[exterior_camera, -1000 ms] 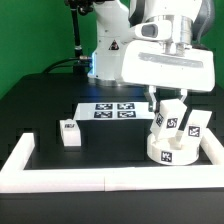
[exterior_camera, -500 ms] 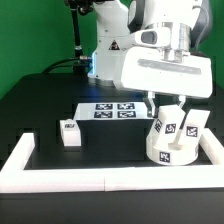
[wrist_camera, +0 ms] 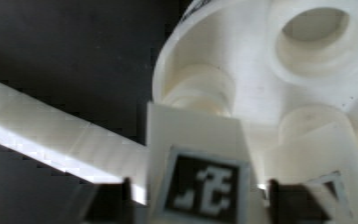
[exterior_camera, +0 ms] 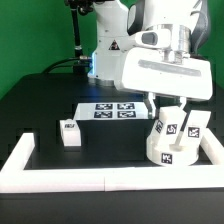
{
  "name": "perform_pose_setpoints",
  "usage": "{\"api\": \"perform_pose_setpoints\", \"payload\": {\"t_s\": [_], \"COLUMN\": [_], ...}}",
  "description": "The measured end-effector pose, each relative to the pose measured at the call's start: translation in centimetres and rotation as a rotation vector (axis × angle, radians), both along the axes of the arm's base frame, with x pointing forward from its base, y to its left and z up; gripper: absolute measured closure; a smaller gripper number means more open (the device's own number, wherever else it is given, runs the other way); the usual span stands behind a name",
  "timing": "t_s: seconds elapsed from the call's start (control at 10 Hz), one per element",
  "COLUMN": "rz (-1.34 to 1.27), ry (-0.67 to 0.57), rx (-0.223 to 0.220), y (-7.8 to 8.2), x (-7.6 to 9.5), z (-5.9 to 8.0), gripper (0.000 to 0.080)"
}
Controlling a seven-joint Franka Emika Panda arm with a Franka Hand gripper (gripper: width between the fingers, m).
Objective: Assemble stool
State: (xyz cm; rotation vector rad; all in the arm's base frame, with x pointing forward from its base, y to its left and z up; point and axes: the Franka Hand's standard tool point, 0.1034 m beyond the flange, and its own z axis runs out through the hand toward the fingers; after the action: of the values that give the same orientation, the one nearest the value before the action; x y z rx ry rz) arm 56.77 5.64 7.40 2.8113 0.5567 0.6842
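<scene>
We see the pincer (exterior_camera: pixel 167 104) hanging low over the stool parts at the exterior view's right. Its two dark fingers (exterior_camera: pixel 151 100) stand on either side of the top of a leg block (exterior_camera: pixel 170 123). In the wrist view this same block fills the near foreground with its black-and-white tag facing the camera. The finger shapes at its flanks are blurred, so we cannot tell whether the pincer is clamped on the block or only straddles it.

The block rises from the upper face of the seat (exterior_camera: pixel 167 151), the thick white round disc, which lies flat on the tabletop (exterior_camera: pixel 50 100) and shows a tag on its side. In the wrist view we look past the block onto the seat's pale surface, where a round socket (wrist_camera: pixel 318 25) is open.

A second leg block (exterior_camera: pixel 197 125) also stands on the seat, just beside the first toward the exterior view's right, and it leans outward. The third leg block (exterior_camera: pixel 69 133) lies alone on the tabletop, well apart, toward the exterior view's left.

Between them and farther back lies the marker board (exterior_camera: pixel 112 111), flat, with four tags. The white border wall (exterior_camera: pixel 22 158) runs along the near edge and both sides, and the seat sits close to its corner at the exterior view's right.
</scene>
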Motion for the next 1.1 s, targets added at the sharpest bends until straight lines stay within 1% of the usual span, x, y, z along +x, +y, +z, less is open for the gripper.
{"api": "perform_pose_setpoints", "payload": {"t_s": [0.1,0.2,0.3,0.9,1.0,1.1], "rz": [0.0,0.0,0.0,0.0,-0.005,-0.01], "ry": [0.0,0.0,0.0,0.003,0.046,0.058], "rx": [0.0,0.0,0.0,0.0,0.008,0.034], "y": [0.0,0.0,0.0,0.0,0.1,0.4], "x": [0.0,0.0,0.0,0.0,0.0,0.2], "z": [0.0,0.0,0.0,0.0,1.0,3.3], "gripper": [0.0286,0.0178,0.0158,0.015,0.015,0.015]}}
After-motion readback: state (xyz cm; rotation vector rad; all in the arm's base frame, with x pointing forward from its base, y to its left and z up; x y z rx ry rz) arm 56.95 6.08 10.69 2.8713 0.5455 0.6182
